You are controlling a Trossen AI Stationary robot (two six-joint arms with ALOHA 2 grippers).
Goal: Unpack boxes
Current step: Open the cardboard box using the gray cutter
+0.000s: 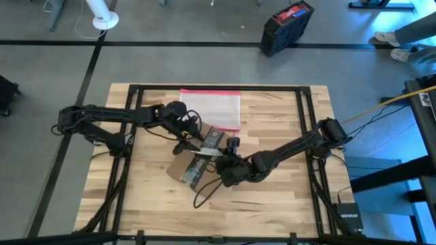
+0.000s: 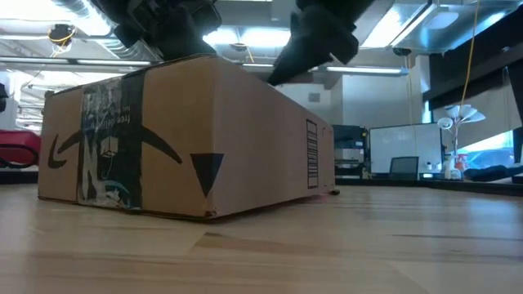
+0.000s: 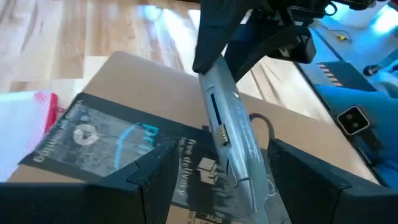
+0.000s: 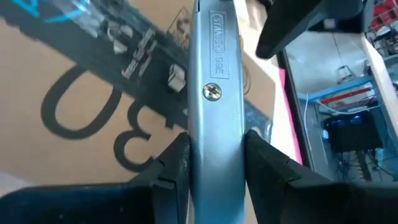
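Centrally on the wooden table sits a closed brown cardboard box, turned at an angle, and everything else is placed around it. A black printed tape strip runs across its top and down one side, a dark smile-arrow logo crosses that side, and a barcode label sits on the adjoining side. Above the box, the right gripper is clamped on a silver utility knife, its fingers pressing both flat sides of the handle, with the knife pointing across the tape. The left gripper hovers just over the box top beside the knife, fingers spread wide and holding nothing. A clear plastic pouch with a pink-red edge lies just behind the box. A black and red case stands on the floor well beyond the table.
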